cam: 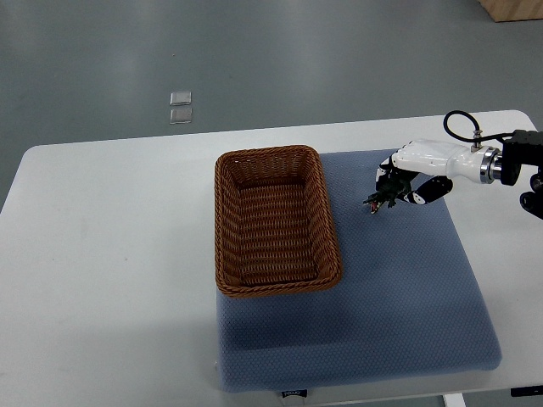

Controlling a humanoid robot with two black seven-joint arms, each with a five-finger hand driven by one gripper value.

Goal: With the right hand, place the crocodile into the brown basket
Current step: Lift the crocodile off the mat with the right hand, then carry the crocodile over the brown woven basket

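Our right robot hand [405,181] grips the crocodile [383,193] near the tabletop's [110,254] far right edge, beside the brown basket [222,222].

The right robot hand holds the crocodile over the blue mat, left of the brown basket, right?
No. The top view shows the right robot hand holding the crocodile over the blue mat, right of the brown basket, not left.
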